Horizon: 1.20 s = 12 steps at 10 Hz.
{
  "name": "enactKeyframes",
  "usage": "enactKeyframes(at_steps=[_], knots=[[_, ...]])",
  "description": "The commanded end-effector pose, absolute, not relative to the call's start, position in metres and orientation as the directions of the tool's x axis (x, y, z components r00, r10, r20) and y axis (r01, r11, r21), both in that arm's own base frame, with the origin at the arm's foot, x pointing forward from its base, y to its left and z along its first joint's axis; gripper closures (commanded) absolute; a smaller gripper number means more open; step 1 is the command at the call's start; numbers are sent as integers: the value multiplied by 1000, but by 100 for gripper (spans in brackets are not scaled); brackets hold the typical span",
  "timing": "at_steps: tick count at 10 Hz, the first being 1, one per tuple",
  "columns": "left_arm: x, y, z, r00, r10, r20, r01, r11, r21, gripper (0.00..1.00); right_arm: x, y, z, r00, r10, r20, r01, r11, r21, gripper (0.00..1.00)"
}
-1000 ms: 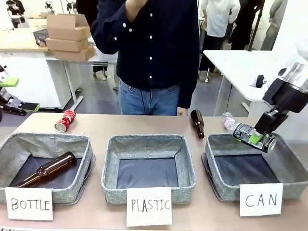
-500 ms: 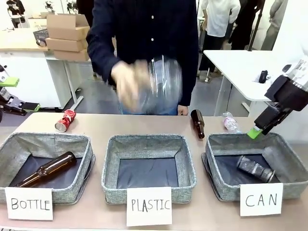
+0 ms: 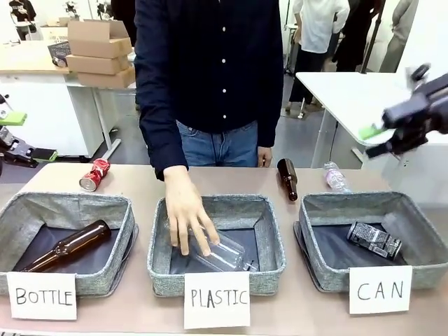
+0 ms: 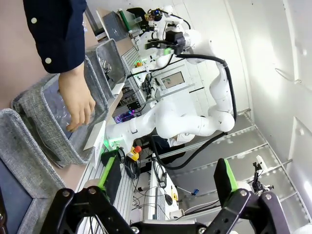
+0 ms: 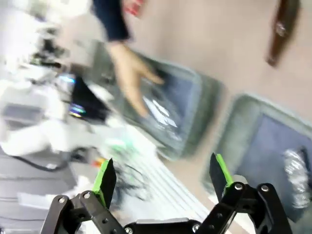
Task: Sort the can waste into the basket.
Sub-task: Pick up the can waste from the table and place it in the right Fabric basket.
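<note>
While the person's hand lays a clear bottle in the middle bin, one can sits out on the table. It is the red can, lying on its side at the far left, just behind the bottle bin. Its long axis runs on a slant, with the silver end turned toward the robot's near left and the other end pointing away to the right.

The patterned can lies on its side in the basket marked CAN, its length slanting across the dark floor toward the right wall.

I'd judge both cans to be light, thin-walled and easily crushed, smooth enough to slip and free to roll. The red one wants a gentle grip across the barrel at mid-length, with the fingers set square to that slant.

The right gripper hangs high above the basket's far right corner, fingers apart and holding nothing. The left gripper is spread wide too, and empty.
</note>
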State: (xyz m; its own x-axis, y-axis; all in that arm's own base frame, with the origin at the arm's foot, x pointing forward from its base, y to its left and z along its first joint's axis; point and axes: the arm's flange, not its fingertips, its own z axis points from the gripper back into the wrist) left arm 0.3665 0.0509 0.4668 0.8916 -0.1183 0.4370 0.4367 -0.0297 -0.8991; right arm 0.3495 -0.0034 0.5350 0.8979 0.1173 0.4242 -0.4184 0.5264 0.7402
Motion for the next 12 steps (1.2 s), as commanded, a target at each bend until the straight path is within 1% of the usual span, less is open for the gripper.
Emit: enactKeyframes(at_steps=[1, 2, 12], knots=[[364, 51, 469, 882, -130, 452, 451, -40, -892, 0, 355, -14, 537, 820, -470, 326, -470, -229, 852, 0], [364, 51, 469, 882, -130, 452, 451, -40, -892, 0, 350, -3, 535, 898, 117, 424, -418, 526, 740, 0], [364, 51, 469, 882, -130, 452, 451, -40, -892, 0, 350, -3, 535, 898, 117, 424, -418, 526, 740, 0]])
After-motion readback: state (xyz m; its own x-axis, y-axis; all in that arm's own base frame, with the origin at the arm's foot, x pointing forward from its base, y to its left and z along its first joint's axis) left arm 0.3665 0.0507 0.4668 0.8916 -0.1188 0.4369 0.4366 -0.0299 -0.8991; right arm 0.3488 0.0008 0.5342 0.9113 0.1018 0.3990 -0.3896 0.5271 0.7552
